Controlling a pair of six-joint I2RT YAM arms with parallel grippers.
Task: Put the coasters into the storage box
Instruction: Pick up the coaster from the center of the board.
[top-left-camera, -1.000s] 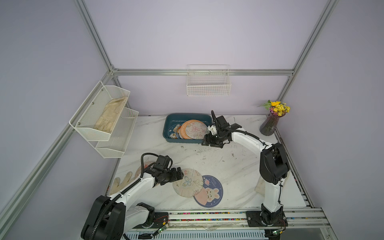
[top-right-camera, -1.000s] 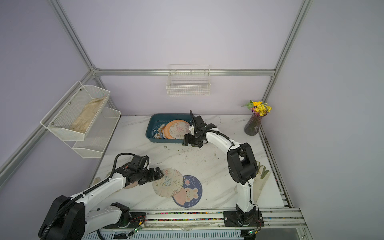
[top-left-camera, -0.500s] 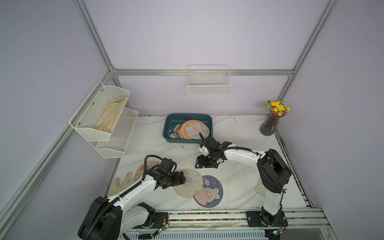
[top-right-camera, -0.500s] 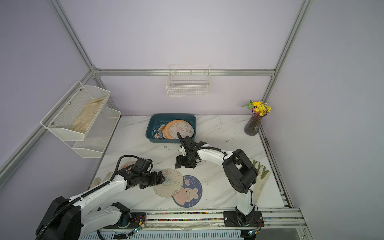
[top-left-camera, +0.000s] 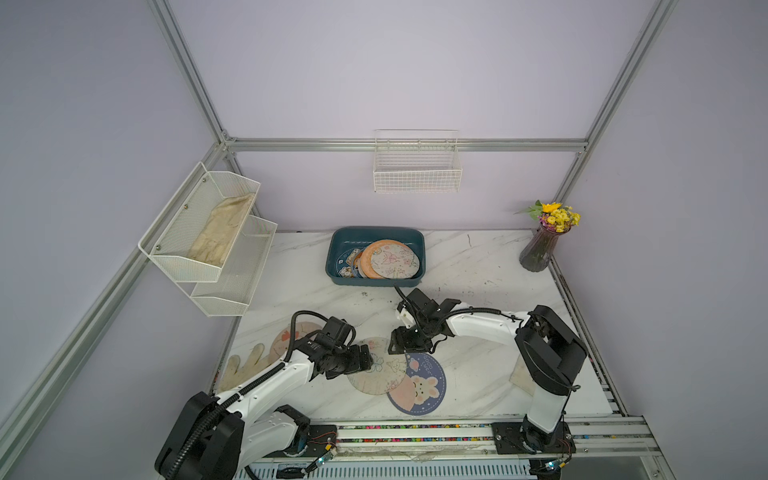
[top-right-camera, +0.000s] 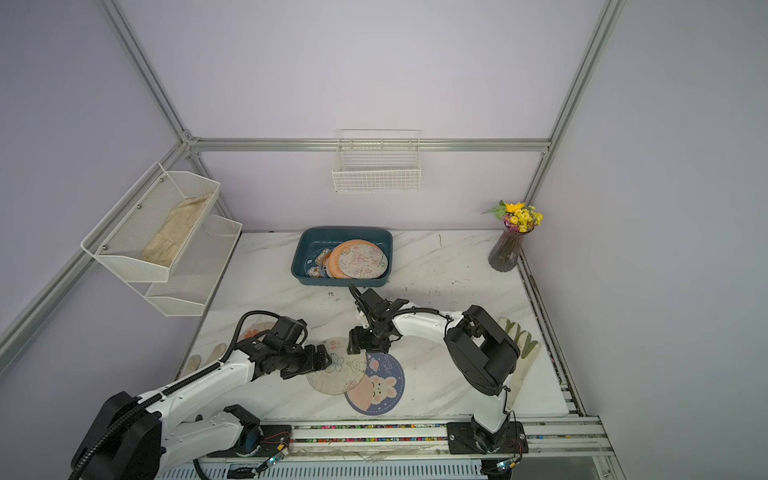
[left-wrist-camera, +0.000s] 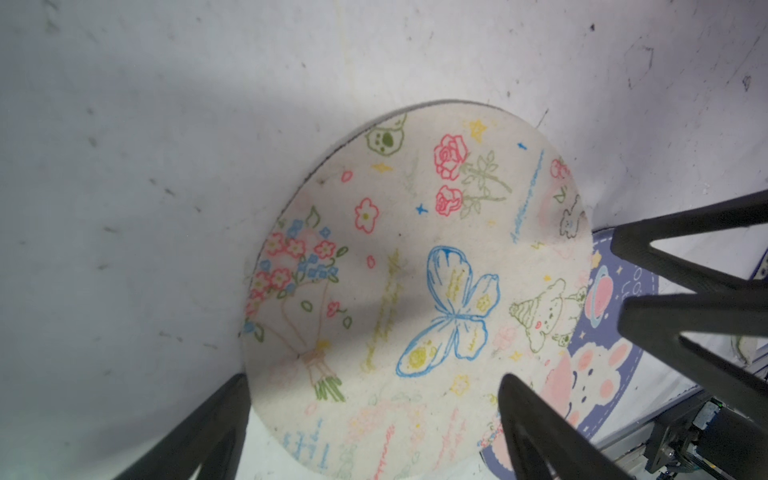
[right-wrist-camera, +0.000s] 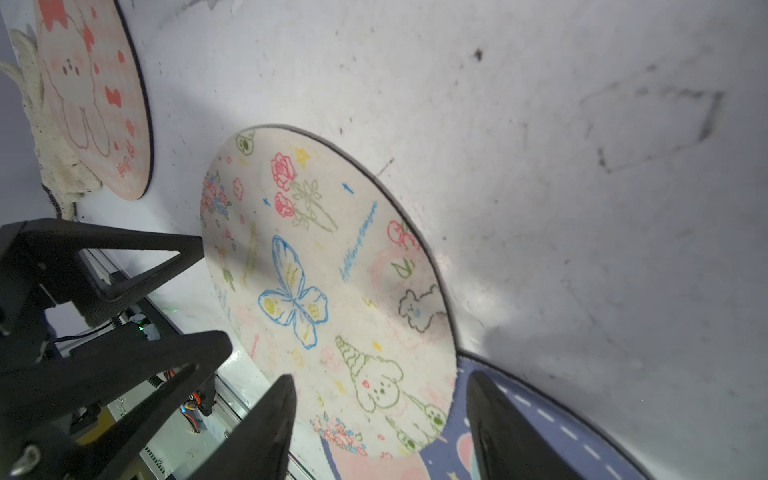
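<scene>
Firstly, containers. The storage box (top-left-camera: 376, 233) stands at the back of the table (top-left-camera: 478, 282), well apart from both arms. It holds a stack of overlapping coasters: a cream butterfly coaster (top-left-camera: 395, 261) on top, an orange one (top-left-camera: 365, 262) beneath it, and blue-edged ones further down. We cannot settle their full count. The upper bin of the two-tier mesh shelf (top-left-camera: 199, 266) holds one cream glove (top-left-camera: 220, 235). A wire basket (top-left-camera: 417, 170) hangs on the back wall, and a vase (top-left-camera: 536, 253) holds flowers.

Writing: the floral coaster (left-wrist-camera: 415, 270) bears a line of blue script, and the navy bunny coaster (top-left-camera: 419, 384) bears pale lettering. We can read neither.

Counts: three coasters lie on the table. The floral one overlaps the navy one, and a pink bunny coaster (right-wrist-camera: 95, 95) lies apart from them, partly over a glove (top-left-camera: 245, 368). With another glove (top-right-camera: 519, 345) beyond the right arm, the gloves total three.

The left gripper (left-wrist-camera: 370, 436) is spread wide and holds nothing, with one finger over the floral coaster and the other off its edge. The right gripper (right-wrist-camera: 378, 436) is also parted and grips nothing. It is low over the spot where the floral coaster overlaps the navy one, and we cannot tell whether it touches.
</scene>
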